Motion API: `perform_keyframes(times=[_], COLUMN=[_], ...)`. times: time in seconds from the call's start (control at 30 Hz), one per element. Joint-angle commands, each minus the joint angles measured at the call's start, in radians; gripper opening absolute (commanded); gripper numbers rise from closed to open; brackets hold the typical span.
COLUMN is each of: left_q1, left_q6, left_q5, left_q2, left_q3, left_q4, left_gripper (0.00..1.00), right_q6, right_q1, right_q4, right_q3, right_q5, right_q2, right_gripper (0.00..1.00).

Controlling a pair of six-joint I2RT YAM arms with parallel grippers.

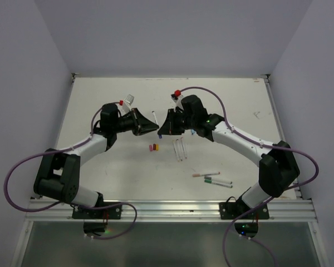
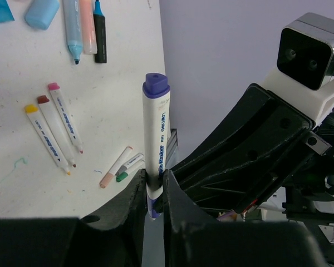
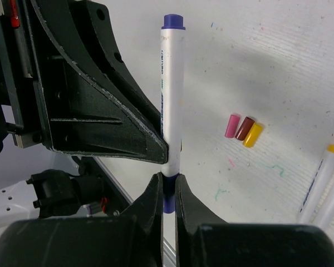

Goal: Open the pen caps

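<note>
While your two arms met above the middle of the table point(image 1: 100, 105), the white pen point(image 3: 171, 83) hung between them. Your left gripper point(image 2: 155, 189) was pinched around its barrel low down, and your right gripper point(image 3: 167, 186) was nipped onto the purple cap point(image 3: 167, 203) at the pen's bottom end, just under the left fingers. The cap sat against the barrel's end, not yet off. Seen from above, three loose caps point(image 1: 153, 148) — pink, dark red, yellow — lay side by side at 6 o'clock from the grippers. Toward 4 o'clock lay three white pens point(image 1: 181, 149), with a pink-capped pen point(image 1: 206, 174) and a green-capped pen point(image 1: 217, 181) farther out.
</note>
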Motion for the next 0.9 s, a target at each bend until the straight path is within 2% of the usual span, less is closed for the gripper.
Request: perform_keyframes(times=[0.0,0.23,0.3,0.33,0.37,0.57,0.73,0.87], left_q1=[-0.005,-0.005,-0.005,-0.005,-0.005,-0.005,-0.005,-0.006], left_q6=[-0.035,-0.082,-0.073,-0.05,-0.033,0.143,0.247,0.275], left_q5=[0.031,0.047,0.053,0.053,0.056,0.088,0.137,0.154], left_q2=[0.013,0.035,0.038,0.039,0.041,0.05,0.053,0.027], left_q3=[0.0,-0.002,0.007,0.015,0.023,0.086,0.096,0.081], left_q4=[0.085,0.154,0.147,0.134,0.119,-0.054,-0.11,-0.127], left_gripper=[0.13,0.0,0.0,0.0,0.0,0.0,0.0,0.0], right_q6=[0.012,-0.002,-0.016,-0.034,-0.046,-0.1,-0.099,-0.079], right_q1=[0.002,0.002,0.002,0.002,0.002,-0.036,-0.107,-0.112], right_q4=[0.039,0.03,-0.03,-0.057,-0.123,-0.288,-0.3,-0.271], right_q3=[-0.014,-0.022,0.009,0.024,0.041,0.154,0.23,0.276], right_q5=[-0.038,-0.058,-0.03,-0.015,-0.003,0.047,-0.022,-0.073], right_q2=[-0.044,-0.05,-0.049,-0.047,-0.047,-0.072,-0.053,0.023], right_gripper=[0.0,0.0,0.29,0.39,0.42,0.45,0.45,0.45])
